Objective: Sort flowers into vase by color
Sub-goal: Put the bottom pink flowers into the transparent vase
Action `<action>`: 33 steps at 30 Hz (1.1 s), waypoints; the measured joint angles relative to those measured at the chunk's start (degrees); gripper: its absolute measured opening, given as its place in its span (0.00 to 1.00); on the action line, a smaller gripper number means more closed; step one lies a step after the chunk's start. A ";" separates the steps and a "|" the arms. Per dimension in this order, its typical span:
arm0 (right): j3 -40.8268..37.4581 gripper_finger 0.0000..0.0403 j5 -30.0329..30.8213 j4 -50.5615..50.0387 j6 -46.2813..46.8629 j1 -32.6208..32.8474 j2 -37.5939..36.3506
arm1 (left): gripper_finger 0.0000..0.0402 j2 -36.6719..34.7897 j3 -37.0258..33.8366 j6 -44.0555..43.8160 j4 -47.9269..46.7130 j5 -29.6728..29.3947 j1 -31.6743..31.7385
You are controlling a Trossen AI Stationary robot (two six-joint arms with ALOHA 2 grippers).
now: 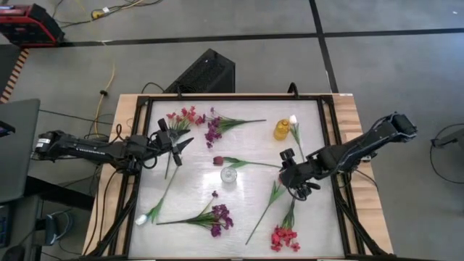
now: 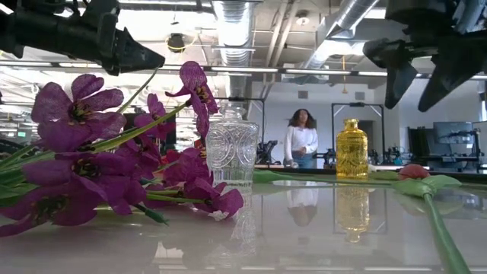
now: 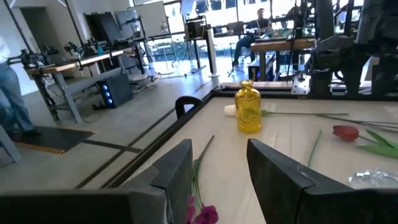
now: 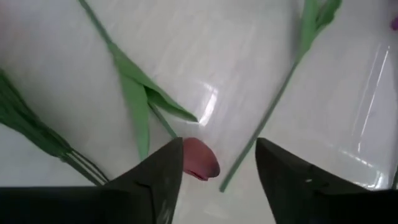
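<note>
High view shows me the white table (image 1: 239, 232) with flowers lying loose over it. My left gripper (image 1: 181, 145) is over the table's left part, next to a red-pink cluster (image 1: 185, 116), and its fingers stand apart with nothing between them. In the left wrist view the two dark fingers (image 3: 177, 174) have a clear gap, and beyond them I see the yellow vase (image 3: 249, 109) standing upright on the table. My right gripper (image 1: 299, 187) is over the right part, near the end of a green stalk. In the right wrist view its fingers (image 4: 158, 180) are also spread, and a dark maroon bud (image 4: 200, 159) lies on the table between them, but I cannot tell if they touch it; they are not closed on it.

A clear glass vase (image 1: 229, 175) stands near the middle of the table, and a maroon tulip (image 1: 218, 160) lies just beside it with its stalk going to the right. One purple cluster (image 1: 212, 132) lies near the far edge, another purple cluster (image 1: 221, 217) lies near the front. A second red-pink cluster (image 1: 284, 237) is at the front right. A whitish bud (image 1: 141, 218) lies at the front left, and another whitish bud (image 1: 293, 119) lies just beside the yellow vase
</note>
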 joint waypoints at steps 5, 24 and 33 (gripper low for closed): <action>0.00 0.60 -0.58 -1.04 -0.52 0.95 1.82 | 0.36 0.00 0.02 -0.22 -1.28 -0.30 0.00; 0.00 0.59 -9.27 -3.43 -4.70 9.28 15.00 | 0.36 0.00 0.02 0.08 -2.85 -0.37 0.00; 0.00 0.59 -9.55 -6.99 -4.68 12.19 18.57 | 0.36 0.00 0.04 0.43 -4.39 -0.42 0.00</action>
